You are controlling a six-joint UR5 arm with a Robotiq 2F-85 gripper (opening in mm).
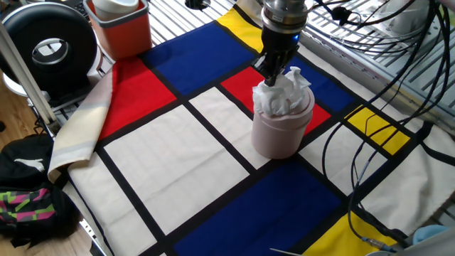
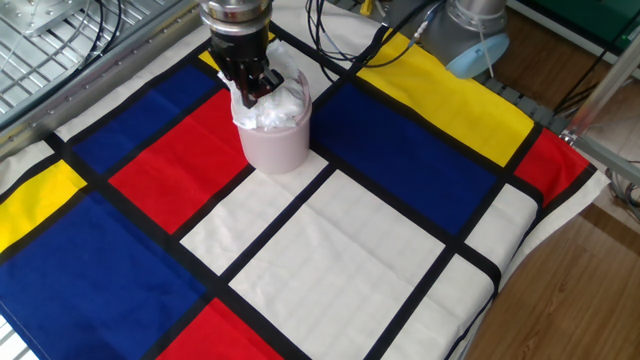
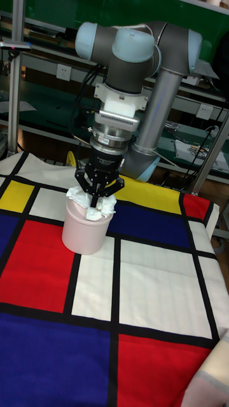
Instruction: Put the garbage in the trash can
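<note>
**Claw over the pink can**

Claw (image 3: pixel 97 201) hangs right above the can's mouth, fingers drawn close together w/ tips at the tissue wad (image 1: pixel 284 94); can't tell if it's actually pinching it. Wad sits piled in the top of the pink trash can (image 2: pixel 275 145), poking over the rim. Can stands upright on the colour-block cloth (image 2: pixel 350 260). Red-orange bin (image 1: pixel 122 30) well apart, at the far corner.

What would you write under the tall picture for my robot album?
The robot's end effector pokes white tissue garbage into a pale pink trash can on a colourful checked cloth.
</note>
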